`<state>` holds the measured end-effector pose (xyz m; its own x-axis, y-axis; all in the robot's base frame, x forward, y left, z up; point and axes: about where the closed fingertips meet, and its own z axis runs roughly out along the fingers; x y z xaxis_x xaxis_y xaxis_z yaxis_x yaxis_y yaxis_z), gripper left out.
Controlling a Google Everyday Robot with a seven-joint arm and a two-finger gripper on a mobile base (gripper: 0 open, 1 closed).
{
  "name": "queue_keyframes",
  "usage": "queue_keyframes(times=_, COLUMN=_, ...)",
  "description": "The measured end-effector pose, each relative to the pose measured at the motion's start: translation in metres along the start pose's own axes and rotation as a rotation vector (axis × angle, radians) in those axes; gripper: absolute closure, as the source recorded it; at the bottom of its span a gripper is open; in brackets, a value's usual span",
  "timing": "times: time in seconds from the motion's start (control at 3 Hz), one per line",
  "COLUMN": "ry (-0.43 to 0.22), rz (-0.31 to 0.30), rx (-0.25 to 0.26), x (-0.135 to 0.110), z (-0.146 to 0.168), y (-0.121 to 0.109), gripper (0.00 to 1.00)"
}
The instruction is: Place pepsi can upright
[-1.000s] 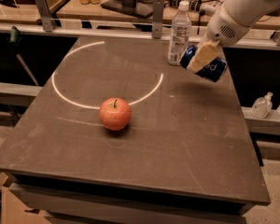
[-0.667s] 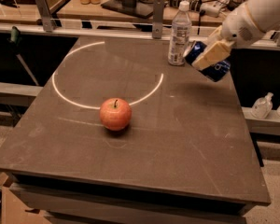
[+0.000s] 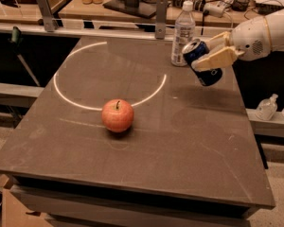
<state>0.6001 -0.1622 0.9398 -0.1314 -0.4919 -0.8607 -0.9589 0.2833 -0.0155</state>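
Over at the far right of the tabletop (image 3: 189, 141), the end effector (image 3: 203, 54) comes in from the right side and is clamped around the pepsi can (image 3: 209, 75). One pale finger lies across the can's front, the other sits behind it. The can hangs in the air above the surface, just beside the water bottle (image 3: 183, 32), and I can't tell if the two touch.

Gripping it by the middle leaves both ends free, which should let the base meet the surface unobstructed. The can is not vertical. Its long axis leans, with the silver top up and to the left toward the bottle and the bottom down and to the right. I'd say it needs tipping straight before it goes down. The apple (image 3: 117, 116) sits well apart, on the edge of the white ring (image 3: 66, 96).
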Motion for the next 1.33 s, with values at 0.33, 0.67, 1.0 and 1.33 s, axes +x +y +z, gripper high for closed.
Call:
queue_keyframes(times=0.33, ry=-0.128, rz=0.006, rx=-0.038, x=0.000, z=0.007, y=0.005, gripper=1.00)
queue_keyframes(times=0.67, ry=-0.247, rz=0.024, rx=-0.065, x=0.005, z=0.016, y=0.006, gripper=1.00)
queue_keyframes(times=1.0, ry=-0.369, rz=0.026, rx=-0.108, x=0.007, z=0.023, y=0.006, gripper=1.00)
queue_keyframes(times=1.33, ry=-0.451, rz=-0.029, rx=-0.166, x=0.008, z=0.030, y=0.007, gripper=0.86)
